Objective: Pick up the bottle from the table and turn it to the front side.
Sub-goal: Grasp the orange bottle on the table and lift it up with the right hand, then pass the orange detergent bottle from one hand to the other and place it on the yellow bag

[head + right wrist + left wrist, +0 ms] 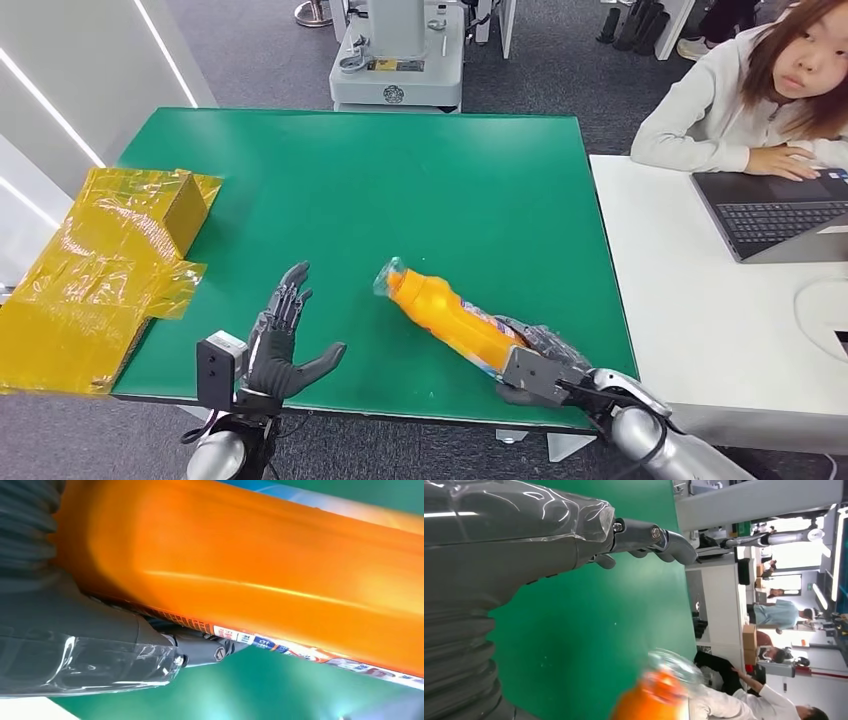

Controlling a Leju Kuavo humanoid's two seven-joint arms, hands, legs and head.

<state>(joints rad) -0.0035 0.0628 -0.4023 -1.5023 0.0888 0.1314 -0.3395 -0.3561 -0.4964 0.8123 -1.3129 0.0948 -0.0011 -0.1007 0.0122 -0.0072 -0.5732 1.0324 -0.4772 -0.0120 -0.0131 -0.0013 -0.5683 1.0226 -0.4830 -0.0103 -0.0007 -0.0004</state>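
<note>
An orange bottle point(445, 312) with a clear cap lies tilted over the green table point(400, 190), cap pointing far-left. My right hand point(545, 355) grips its base near the table's front edge; up close the right wrist view has the orange body point(260, 560) with a label strip along it, held against my right hand point(100, 645). My left hand point(285, 335) hovers with fingers spread to the left of the bottle, holding nothing. From the left wrist view, my left hand point(549, 545) reaches over the green surface, with the blurred bottle point(659, 692) beyond it.
A yellow foil-wrapped box and sheet point(110, 270) lie at the table's left edge. A white desk point(700, 320) adjoins on the right, where a person point(760, 90) sits at a laptop point(780, 215). A grey machine point(400, 55) stands behind the table.
</note>
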